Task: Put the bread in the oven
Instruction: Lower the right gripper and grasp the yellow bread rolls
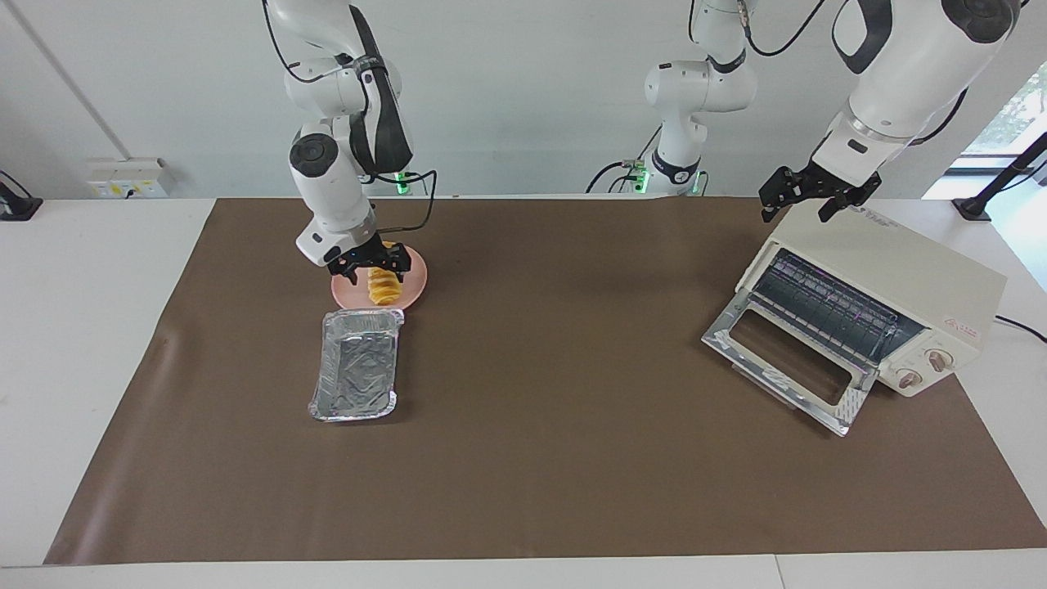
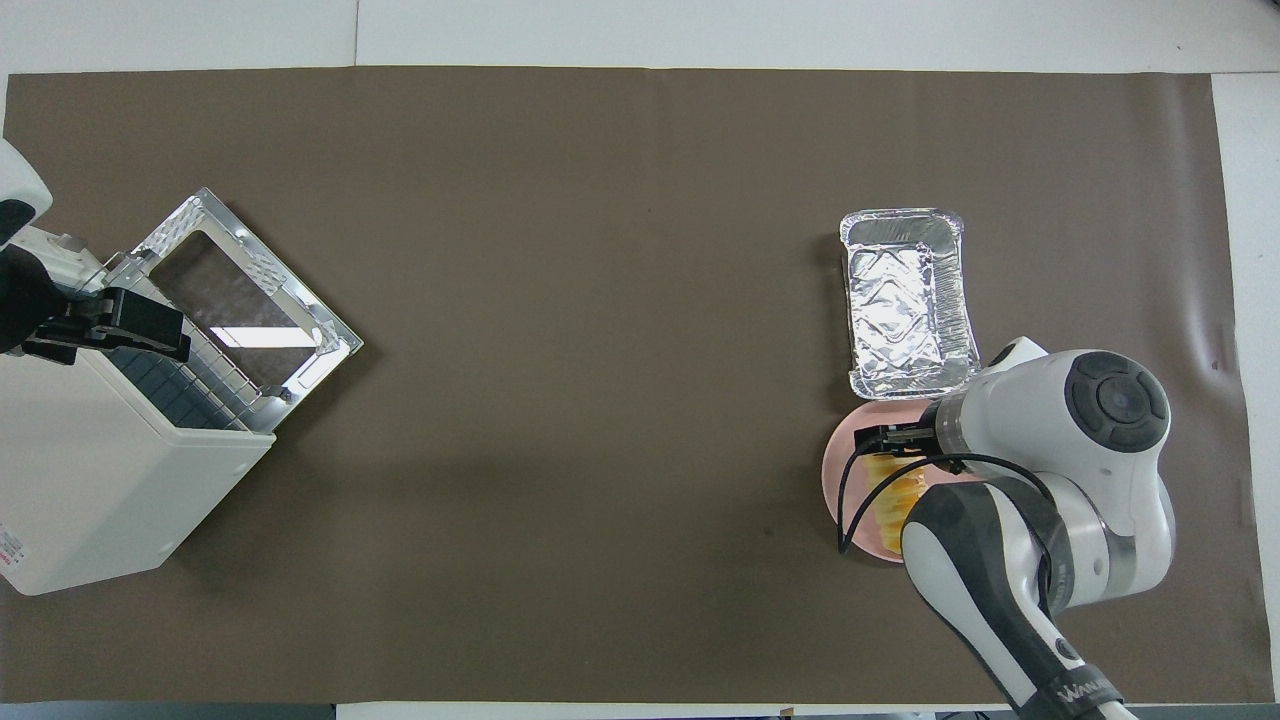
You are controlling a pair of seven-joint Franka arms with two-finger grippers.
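The yellow-orange ridged bread (image 1: 383, 289) lies on a round pink plate (image 1: 418, 281) toward the right arm's end of the table. My right gripper (image 1: 374, 265) is down at the plate, open, with a finger on either side of the bread's end farther from the robots. In the overhead view the right arm covers part of the bread (image 2: 905, 495) and the plate (image 2: 843, 472). The cream-white oven (image 1: 891, 274) stands at the left arm's end with its glass door (image 1: 785, 360) dropped open and the wire rack showing. My left gripper (image 1: 806, 200) hangs open and empty over the oven's top.
A crinkled silver foil tray (image 1: 357, 364) lies empty just beside the plate, farther from the robots. A brown mat (image 1: 556, 425) covers the table between the tray and the oven. The oven (image 2: 100, 470) sits angled toward the table's middle.
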